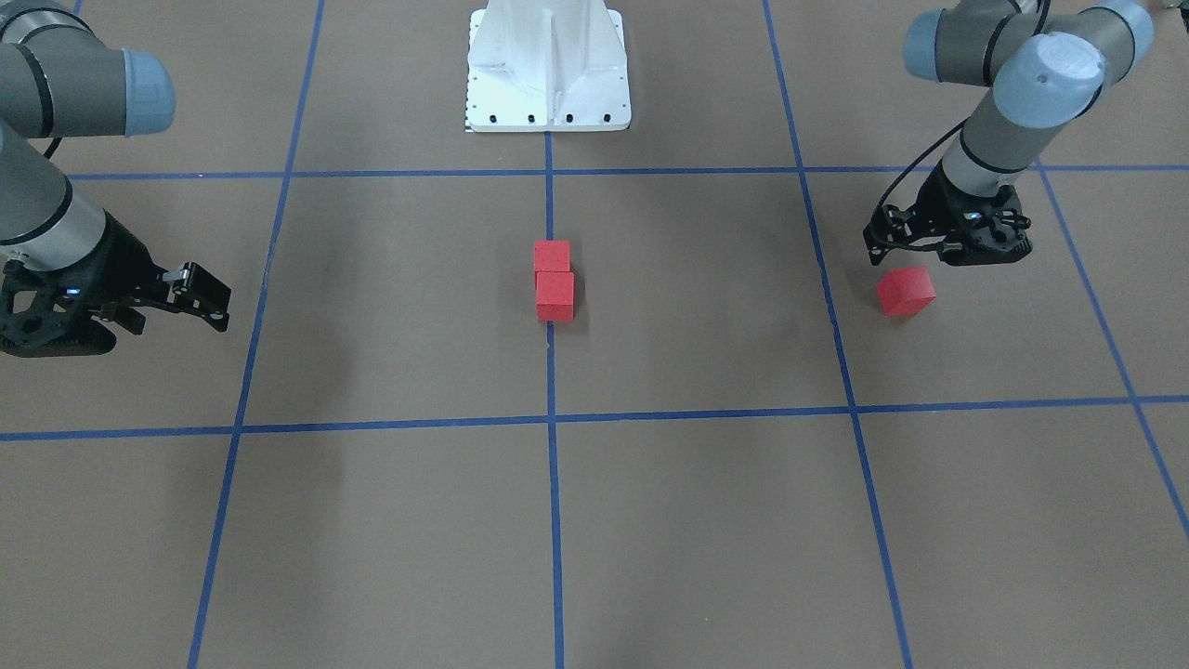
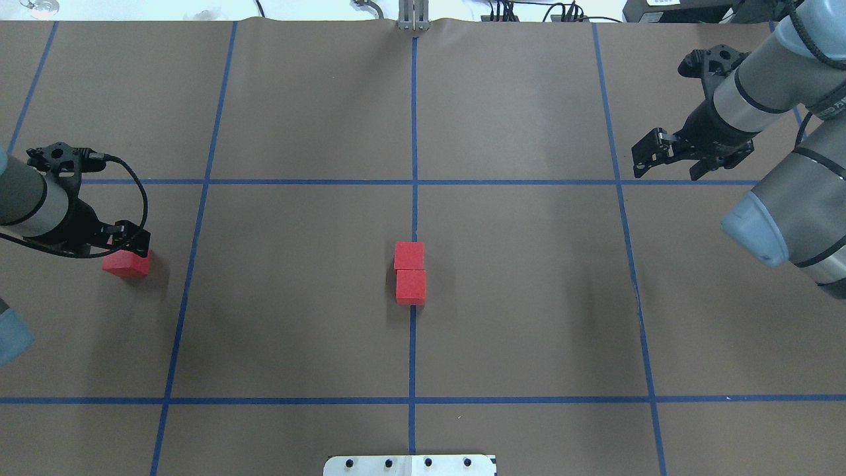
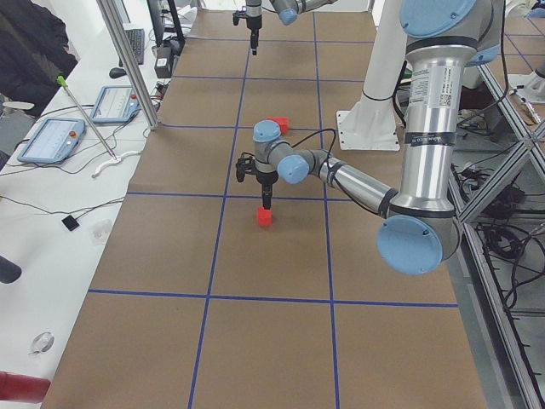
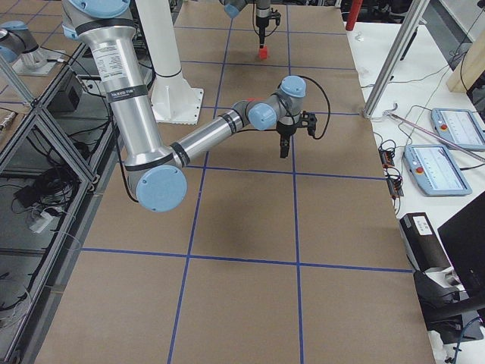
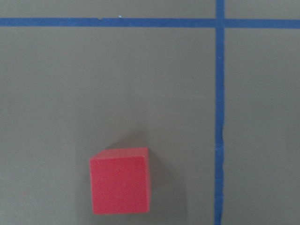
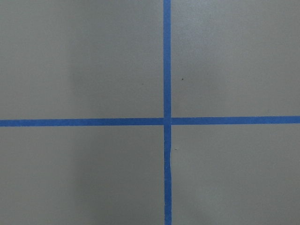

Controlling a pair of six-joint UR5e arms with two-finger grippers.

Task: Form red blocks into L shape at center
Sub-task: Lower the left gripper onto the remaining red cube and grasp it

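Hanging just above the third red block (image 2: pixel 125 264), the left gripper (image 2: pixel 137 242) points straight down with its fingers wide open and nothing pinched between them. The tips do not touch the cube's top. This block sits on the brown paper surface (image 2: pixel 297 317) well out on the robot's left, a grid square away from the center (image 2: pixel 414 228). In the left wrist view it lies alone beside a blue tape line.

At the center, the far red block (image 2: pixel 409 256) and the near red block (image 2: pixel 411 287) sit touching, one behind the other, in a short straight row on the middle blue tape line (image 2: pixel 414 132). No L is formed yet.

The right gripper (image 2: pixel 646 155) hovers above bare paper on the robot's right, well apart from every cube. Its fingers also appear wide open and hold nothing. Its wrist camera looks down on a crossing of two tape lines.
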